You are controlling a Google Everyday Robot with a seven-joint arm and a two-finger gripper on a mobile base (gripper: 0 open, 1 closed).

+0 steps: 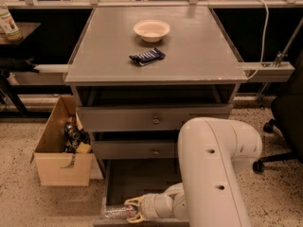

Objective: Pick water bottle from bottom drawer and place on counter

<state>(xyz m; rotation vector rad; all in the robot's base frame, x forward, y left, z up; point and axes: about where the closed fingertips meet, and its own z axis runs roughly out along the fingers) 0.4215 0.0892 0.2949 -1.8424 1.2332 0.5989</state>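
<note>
Gripper (134, 210) low in open bottom drawer (137, 178), at its front-left corner, right beside water bottle (112, 213). Grip state: cannot tell. Counter (189, 51) sits above the drawer.

The cabinet (123, 119) stands mid-scene. On its top surface (199, 56) the bowl (151, 30) sits toward the back, with the packet (147, 56) just in front of it, apart. The bottom drawer (142, 178) is pulled out at the cabinet's foot. In its front left corner lies the water bottle (112, 213), on its side, with the gripper (134, 210) at its right end. The arm (215, 174) rises before the cabinet's right half. Left of the cabinet a box (61, 164) rests on the floor. Further left and behind, a table (26, 30) carries a second bottle (8, 25). A chair (289, 112) stands to the cabinet's right.
</note>
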